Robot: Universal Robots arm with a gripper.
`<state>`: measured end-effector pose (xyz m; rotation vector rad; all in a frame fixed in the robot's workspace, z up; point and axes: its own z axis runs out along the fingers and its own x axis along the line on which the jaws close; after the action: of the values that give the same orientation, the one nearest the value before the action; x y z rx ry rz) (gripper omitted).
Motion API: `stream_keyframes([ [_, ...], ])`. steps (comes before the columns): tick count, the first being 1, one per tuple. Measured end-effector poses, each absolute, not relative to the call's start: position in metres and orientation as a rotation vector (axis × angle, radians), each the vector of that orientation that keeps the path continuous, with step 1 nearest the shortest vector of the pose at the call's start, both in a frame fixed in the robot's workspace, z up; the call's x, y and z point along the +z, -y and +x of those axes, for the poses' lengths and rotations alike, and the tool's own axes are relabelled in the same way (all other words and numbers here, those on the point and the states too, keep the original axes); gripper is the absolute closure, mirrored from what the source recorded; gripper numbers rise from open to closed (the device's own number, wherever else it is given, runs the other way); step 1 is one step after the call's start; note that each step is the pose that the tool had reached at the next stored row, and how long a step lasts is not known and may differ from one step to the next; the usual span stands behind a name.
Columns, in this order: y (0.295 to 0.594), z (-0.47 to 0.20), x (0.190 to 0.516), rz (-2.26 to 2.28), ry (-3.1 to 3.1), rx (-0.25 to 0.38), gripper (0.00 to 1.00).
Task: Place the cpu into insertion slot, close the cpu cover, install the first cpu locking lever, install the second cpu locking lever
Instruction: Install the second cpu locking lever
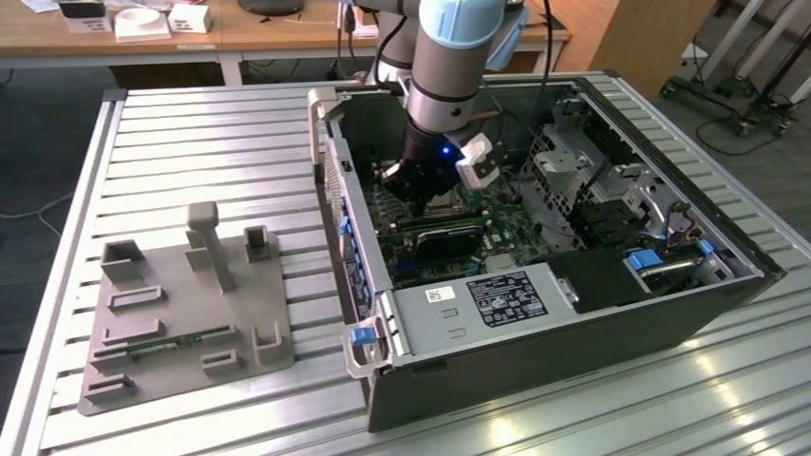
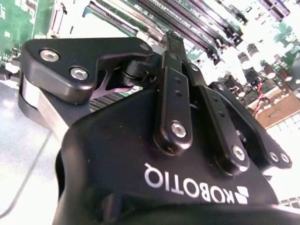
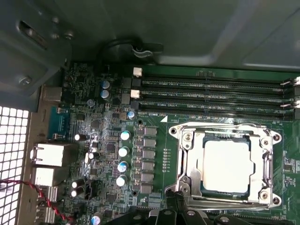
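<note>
Sitting nearest in the exterior view, a grey fixture block (image 1: 184, 313) with upright posts rests on the ribbed metal desk (image 1: 190, 123), well apart from the arm. Just beside it toward the exterior view's right stands the open computer case (image 1: 571, 323), a grey box (image 1: 476, 302) with a white label at its near end. Deeper inside, the arm (image 1: 443, 76) reaches straight down and the pincer (image 1: 424, 185) hangs low over the green motherboard (image 1: 507, 223); its fingers are pressed together. In the second wrist view the black pincer body (image 2: 178, 168) looms over memory slots (image 2: 201, 23). In the first wrist view the cpu (image 3: 227, 165) lies flat in its socket, its pale top showing through the window of the cpu cover (image 3: 227, 136), which lies down around it. Four long memory slots (image 3: 211, 98) run just beyond the socket. A wooden desk (image 1: 254, 33) stands farthest back.
</note>
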<state>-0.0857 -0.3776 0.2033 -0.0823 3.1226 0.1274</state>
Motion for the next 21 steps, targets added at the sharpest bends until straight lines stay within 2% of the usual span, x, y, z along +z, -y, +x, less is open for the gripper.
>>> stream_keyframes([
  [10,0.3776,-0.0857,0.1974,-0.082,-3.119,0.179,0.90],
  [21,0.3797,-0.0857,0.1963,-0.082,-3.120,0.170,0.90],
])
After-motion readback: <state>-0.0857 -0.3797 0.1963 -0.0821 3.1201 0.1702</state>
